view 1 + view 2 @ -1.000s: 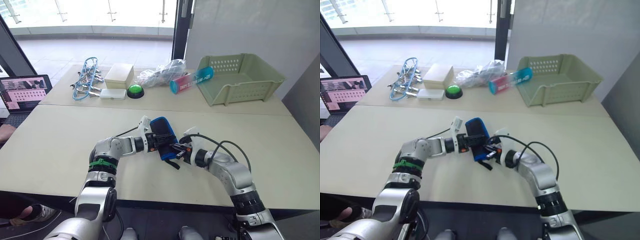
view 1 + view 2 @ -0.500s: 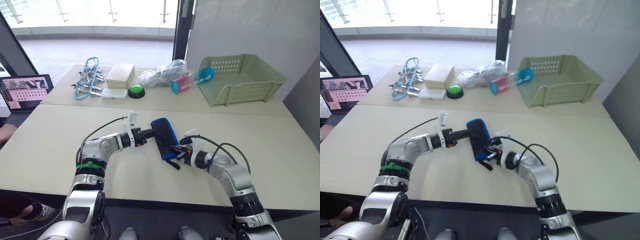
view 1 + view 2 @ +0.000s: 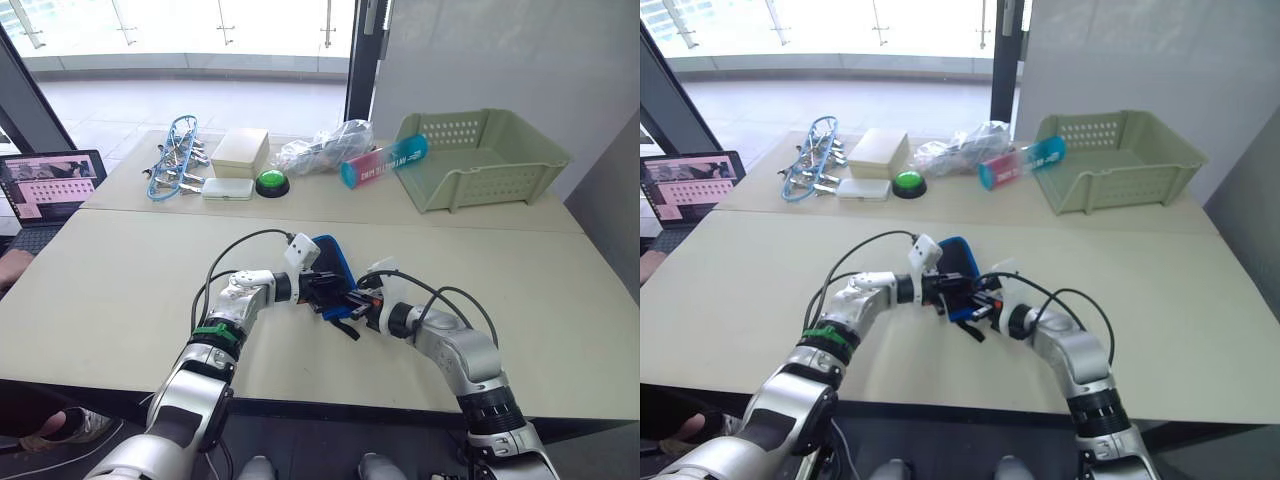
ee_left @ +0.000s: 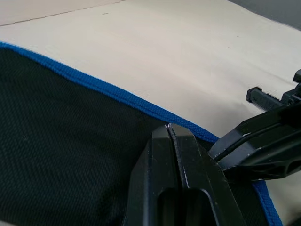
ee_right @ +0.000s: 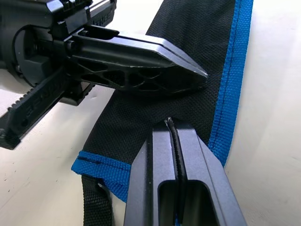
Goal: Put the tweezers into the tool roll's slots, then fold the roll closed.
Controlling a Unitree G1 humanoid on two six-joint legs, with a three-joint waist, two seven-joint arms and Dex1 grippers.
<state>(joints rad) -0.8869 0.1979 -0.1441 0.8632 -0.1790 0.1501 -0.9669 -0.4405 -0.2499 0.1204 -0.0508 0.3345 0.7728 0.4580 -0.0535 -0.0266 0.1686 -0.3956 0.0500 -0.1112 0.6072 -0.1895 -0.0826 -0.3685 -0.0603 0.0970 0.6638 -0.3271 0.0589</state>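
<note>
The tool roll (image 3: 331, 266) lies folded on the table, black fabric edged in bright blue, its black strap (image 3: 346, 327) trailing from the near end. My left gripper (image 4: 170, 127) is shut, its tip resting on the roll's black fabric just inside the blue edge (image 4: 113, 92). My right gripper (image 5: 170, 123) is also shut, reaching in from the right, its tip lying on the roll's near end close to the left gripper (image 5: 141, 66). The tweezers and the slots are hidden inside the folded roll.
Along the far side of the table are a green basket (image 3: 480, 160), a blue-and-pink tube (image 3: 385, 160), a plastic bag (image 3: 325, 148), a green button (image 3: 270, 182), a beige box (image 3: 240, 150) and a blue-wire bundle (image 3: 175, 160). A laptop (image 3: 45, 190) sits at the far left.
My left gripper was open around the roll, drew back left, then came back onto the roll and shut its fingers. The right gripper has stayed put.
</note>
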